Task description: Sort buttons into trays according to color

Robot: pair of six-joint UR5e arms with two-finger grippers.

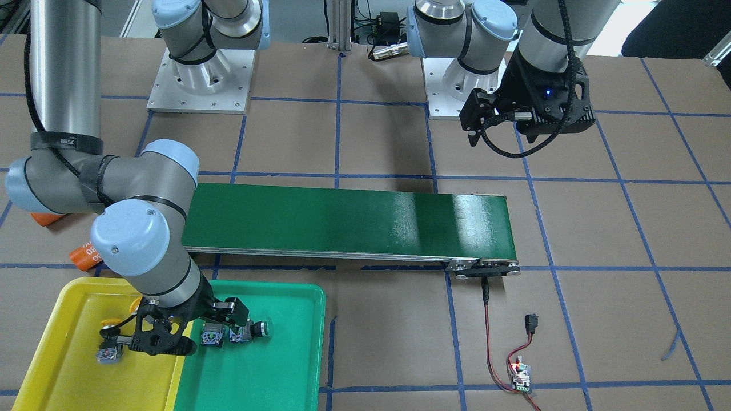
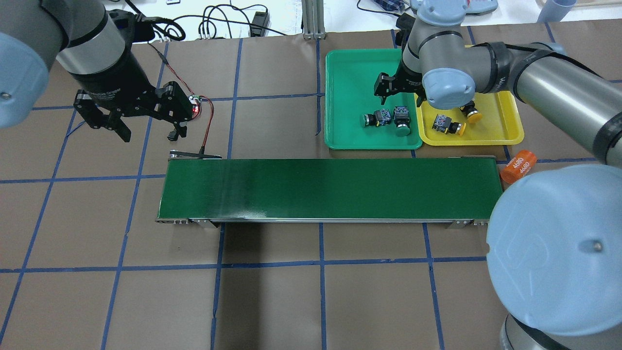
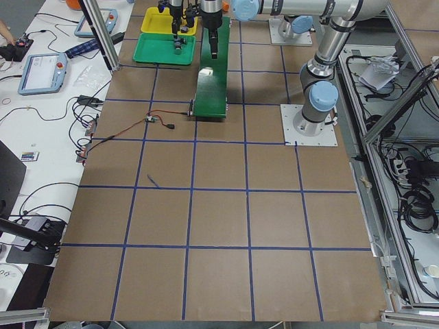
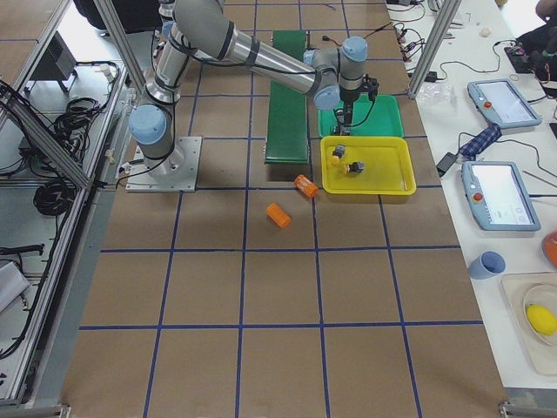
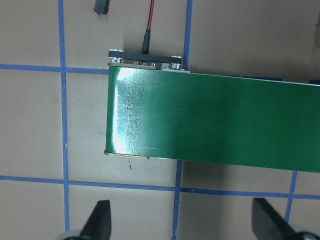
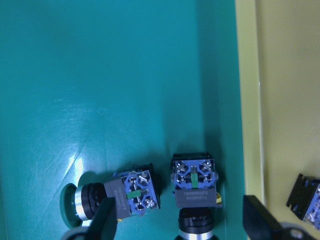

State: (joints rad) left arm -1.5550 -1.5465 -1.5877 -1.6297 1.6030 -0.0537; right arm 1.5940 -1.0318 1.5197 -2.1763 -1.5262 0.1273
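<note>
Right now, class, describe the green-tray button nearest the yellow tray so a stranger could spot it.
Find the green tray, next to the conveyor belt and the yellow tray. Two buttons lie in it; the target button is closer to the yellow tray. Its green cap points at the belt, while its neighbour's points sideways.

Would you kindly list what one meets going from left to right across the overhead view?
left gripper → small circuit board → green tray → yellow tray → orange cylinder marked 4680
</note>
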